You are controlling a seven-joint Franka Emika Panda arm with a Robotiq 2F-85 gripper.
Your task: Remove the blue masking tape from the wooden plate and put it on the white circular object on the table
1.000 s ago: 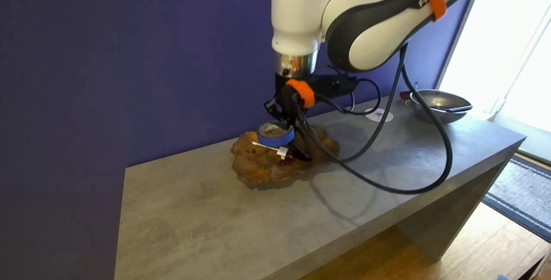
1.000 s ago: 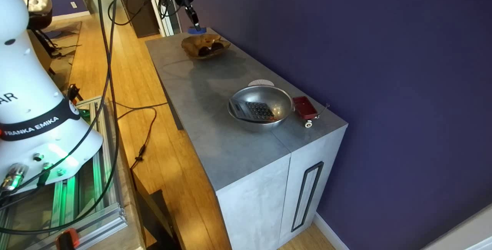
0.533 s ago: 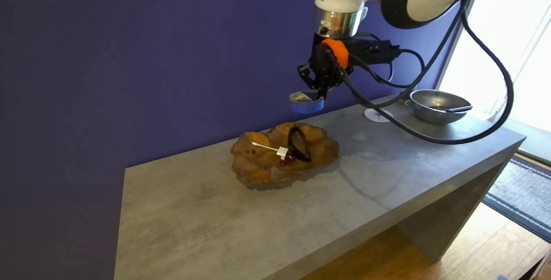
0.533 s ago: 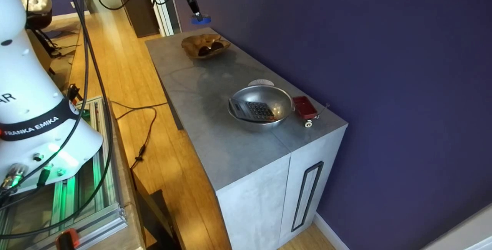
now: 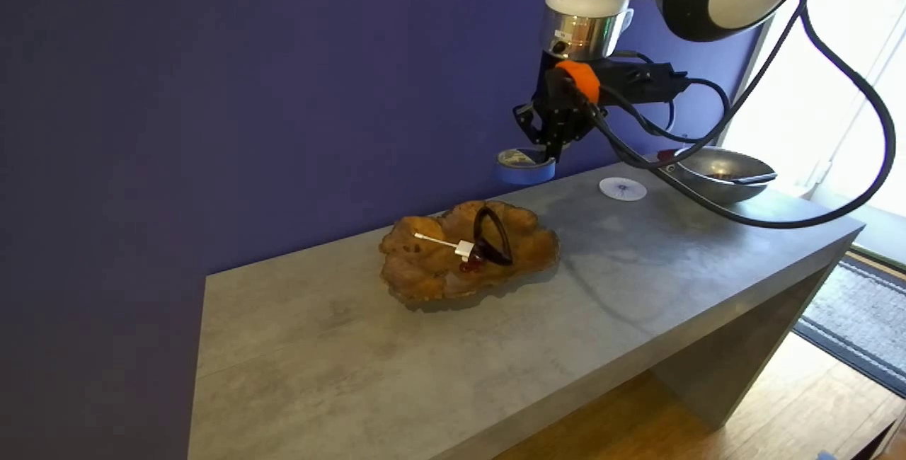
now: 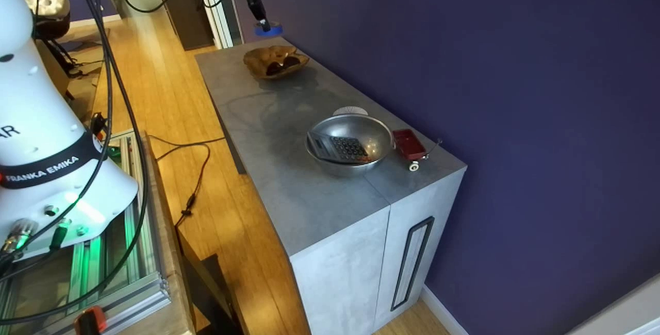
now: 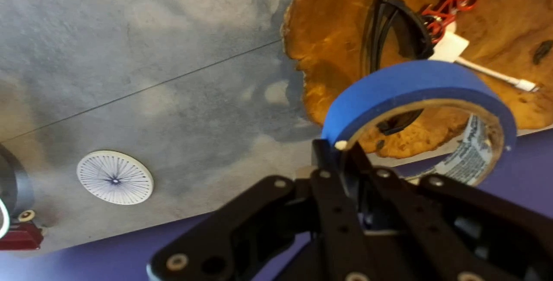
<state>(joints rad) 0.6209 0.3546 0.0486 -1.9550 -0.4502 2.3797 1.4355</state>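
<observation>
A closed black gripper (image 7: 338, 153) is holding a blue masking-tape ring (image 5: 525, 174) by its wall — aloft, off the orange-brown wooden plate (image 5: 419, 274).

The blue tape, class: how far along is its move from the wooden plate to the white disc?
Done: the blue tape is off the wooden plate, hanging in mid-air in both exterior views. In hand: the pincer grips one side of it in the wrist view. Left: the white disc lies apart on the table, so carrying, lowering and releasing remain.
</observation>
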